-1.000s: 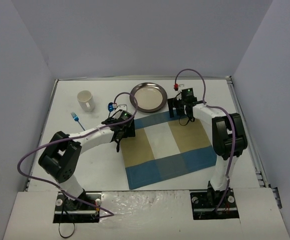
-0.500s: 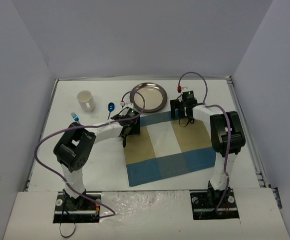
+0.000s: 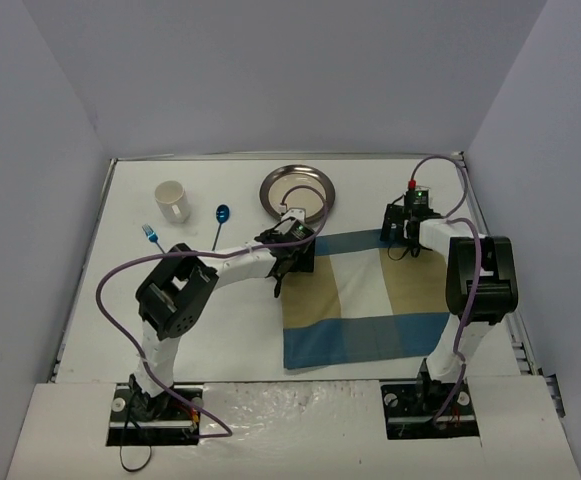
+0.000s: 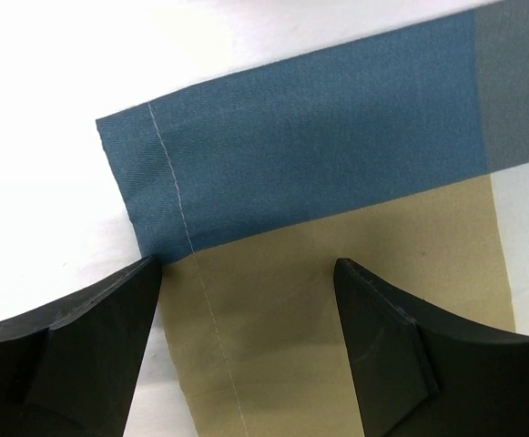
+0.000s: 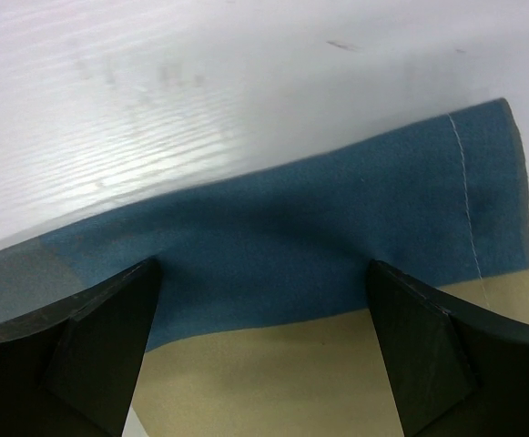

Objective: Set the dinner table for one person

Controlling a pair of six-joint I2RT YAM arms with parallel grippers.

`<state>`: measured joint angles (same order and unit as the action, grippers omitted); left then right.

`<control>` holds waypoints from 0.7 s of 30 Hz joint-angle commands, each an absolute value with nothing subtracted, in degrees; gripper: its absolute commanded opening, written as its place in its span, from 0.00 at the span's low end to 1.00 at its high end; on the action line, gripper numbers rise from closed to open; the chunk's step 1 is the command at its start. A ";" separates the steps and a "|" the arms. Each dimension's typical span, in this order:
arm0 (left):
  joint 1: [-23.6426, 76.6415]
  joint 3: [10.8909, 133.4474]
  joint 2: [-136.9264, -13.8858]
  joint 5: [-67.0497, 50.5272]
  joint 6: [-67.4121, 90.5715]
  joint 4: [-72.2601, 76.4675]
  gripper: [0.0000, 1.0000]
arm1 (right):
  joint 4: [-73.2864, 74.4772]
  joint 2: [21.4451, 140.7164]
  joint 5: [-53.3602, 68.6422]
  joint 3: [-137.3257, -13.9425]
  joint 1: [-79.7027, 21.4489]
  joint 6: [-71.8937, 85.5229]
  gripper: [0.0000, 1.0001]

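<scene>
The dinner table (image 3: 370, 190), a plain white top, filled the floor of the top view. On it lay a blue-and-tan checked placemat (image 3: 365, 300), off the table's centre toward 3 o'clock and turned slightly askew, with its near edge toward 6 o'clock.

The left gripper (image 3: 292, 262) reached across from 7 o'clock and sat at the placemat's far-left corner. In its wrist view the left gripper (image 4: 246, 266) was released. Its two black fingers (image 4: 82, 346) stood well apart, one at the cloth's stitched side hem and the other over the tan square. The blue corner band lay flat between and beyond them, with nothing pinched.

The right gripper (image 3: 400, 235) sat at the placemat's far-right corner, toward 2 o'clock. Its wrist view showed the right gripper (image 5: 262, 266) likewise released, with wide-set fingers (image 5: 73, 346) on either side of the blue band. The cloth there was slightly rumpled. Whether the fingertips of either gripper pressed on the cloth could not be told.

A round metal plate (image 3: 288, 183) rested at 12 o'clock, just beyond the left gripper's wrist. A white mug (image 3: 173, 201) stood at 10 o'clock. A blue spoon (image 3: 220, 214) lay between mug and plate. A blue fork (image 3: 151, 236) lay near the mug, on its 7 o'clock side.
</scene>
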<state>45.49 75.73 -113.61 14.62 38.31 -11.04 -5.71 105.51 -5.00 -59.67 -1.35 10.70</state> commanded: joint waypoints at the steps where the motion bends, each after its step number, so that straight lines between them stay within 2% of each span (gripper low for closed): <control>1: 45.18 79.49 -115.73 12.21 39.91 -13.88 0.72 | -0.35 103.63 -11.78 -58.61 3.45 10.12 0.91; 21: 44.58 86.21 -121.66 14.92 36.96 -14.68 0.72 | -0.70 107.65 -11.58 -63.92 7.70 6.00 0.92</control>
